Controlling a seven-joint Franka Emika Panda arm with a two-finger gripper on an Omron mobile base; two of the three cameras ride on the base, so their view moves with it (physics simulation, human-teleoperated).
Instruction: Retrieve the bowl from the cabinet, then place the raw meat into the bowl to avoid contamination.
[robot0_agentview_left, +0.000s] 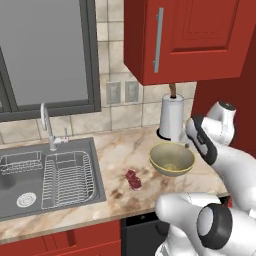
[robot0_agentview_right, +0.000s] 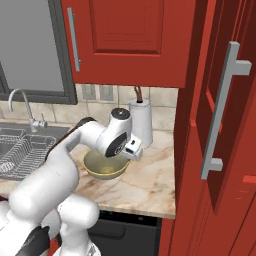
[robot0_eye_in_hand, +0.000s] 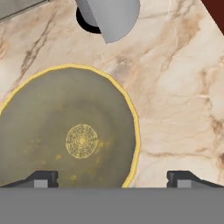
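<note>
The bowl (robot0_agentview_left: 171, 159) sits upright on the marble counter (robot0_agentview_left: 120, 150) at the centre right of the left base view, just in front of the paper-towel roll (robot0_agentview_left: 172, 118) at the backsplash. The raw meat (robot0_agentview_left: 133, 179) lies on the counter to the lower left of the bowl, apart from it, between bowl and sink (robot0_agentview_left: 45, 175). In the hand view the gripper (robot0_eye_in_hand: 113, 178) hangs above the bowl's rim at the lower edge of the frame, fingertips (robot0_eye_in_hand: 41, 178) spread wide and grasping nothing. In the right base view the tall cabinet (robot0_agentview_right: 220, 125) fills the right side, its door standing ajar toward the camera.
</note>
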